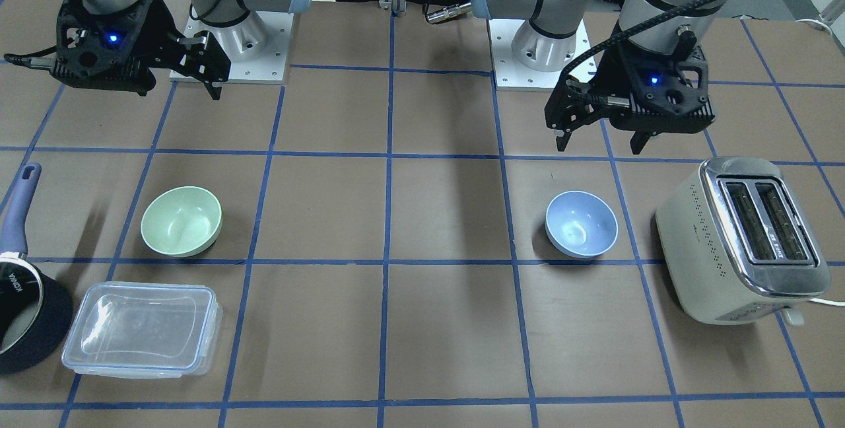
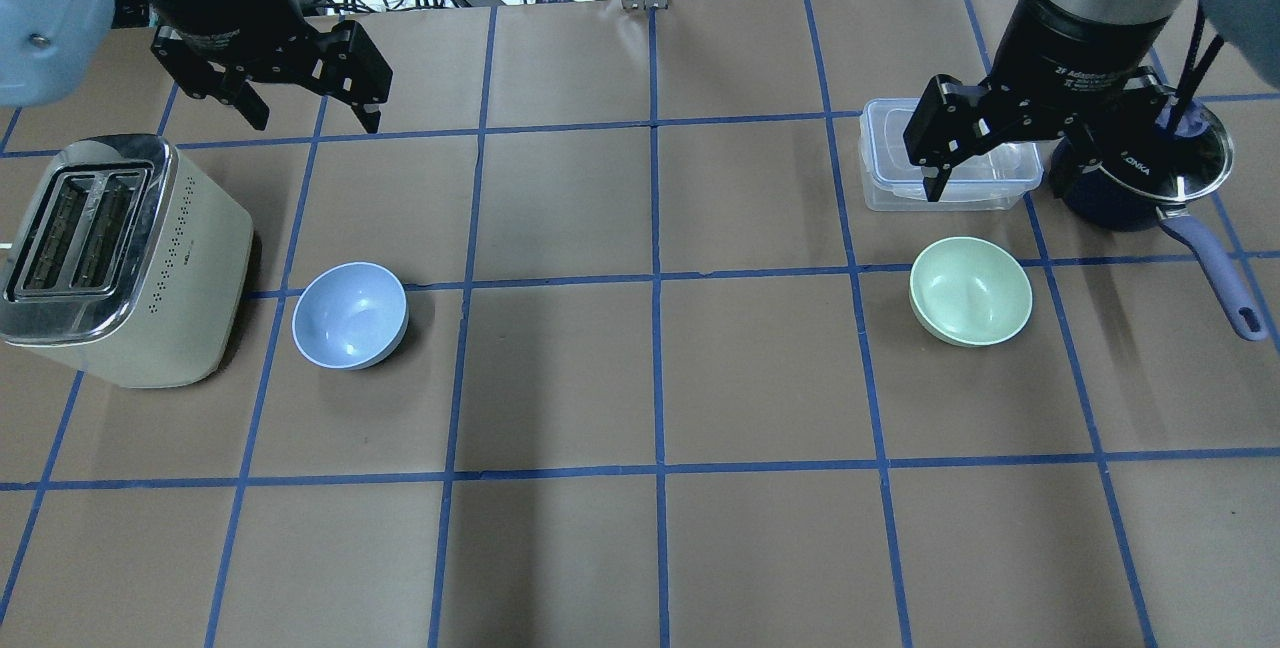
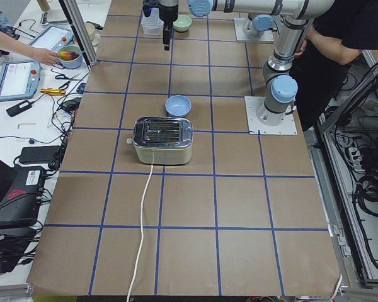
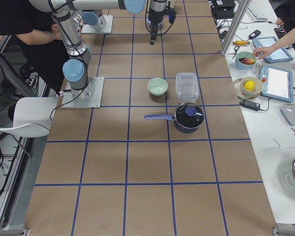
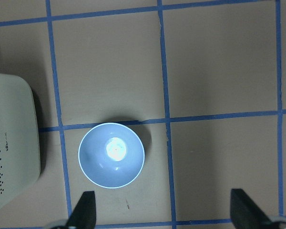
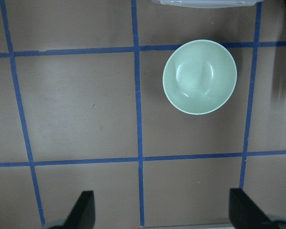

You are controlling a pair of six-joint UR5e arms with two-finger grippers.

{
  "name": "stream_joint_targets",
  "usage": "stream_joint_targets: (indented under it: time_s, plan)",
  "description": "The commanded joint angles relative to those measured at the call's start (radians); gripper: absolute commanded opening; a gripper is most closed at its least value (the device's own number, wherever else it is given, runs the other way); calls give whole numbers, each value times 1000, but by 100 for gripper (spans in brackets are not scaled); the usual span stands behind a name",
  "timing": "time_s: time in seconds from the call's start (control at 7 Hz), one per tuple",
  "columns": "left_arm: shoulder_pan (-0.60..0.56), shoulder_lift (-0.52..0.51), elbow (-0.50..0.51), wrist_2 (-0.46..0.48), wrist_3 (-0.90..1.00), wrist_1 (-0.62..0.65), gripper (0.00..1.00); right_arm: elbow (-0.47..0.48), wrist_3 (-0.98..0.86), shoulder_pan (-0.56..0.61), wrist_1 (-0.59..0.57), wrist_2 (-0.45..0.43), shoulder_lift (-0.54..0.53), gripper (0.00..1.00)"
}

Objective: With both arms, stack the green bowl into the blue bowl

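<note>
The green bowl (image 1: 181, 221) stands upright and empty on the table on my right side; it also shows in the overhead view (image 2: 970, 290) and the right wrist view (image 6: 199, 77). The blue bowl (image 1: 581, 224) stands upright and empty on my left side, also in the overhead view (image 2: 350, 315) and the left wrist view (image 5: 111, 155). My left gripper (image 1: 599, 145) hangs open and empty high above the table, behind the blue bowl. My right gripper (image 2: 1000, 178) hangs open and empty high above the table near the green bowl. The bowls are far apart.
A cream toaster (image 2: 110, 258) stands close beside the blue bowl, its cord trailing off the table. A clear lidded container (image 2: 945, 163) and a dark navy saucepan (image 2: 1140, 168) with a long handle sit just past the green bowl. Blue tape lines grid the brown table.
</note>
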Motion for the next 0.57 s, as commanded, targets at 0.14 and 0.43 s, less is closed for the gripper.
stream_joint_targets:
  time_s: [0.14,0.43]
  plan:
    - [0,9,-9,-7,8,-6,100,0,-1,0,0,0,0,100]
    - [0,20,-37,-13,7,1,100,0,0,0,-2,0,2,100]
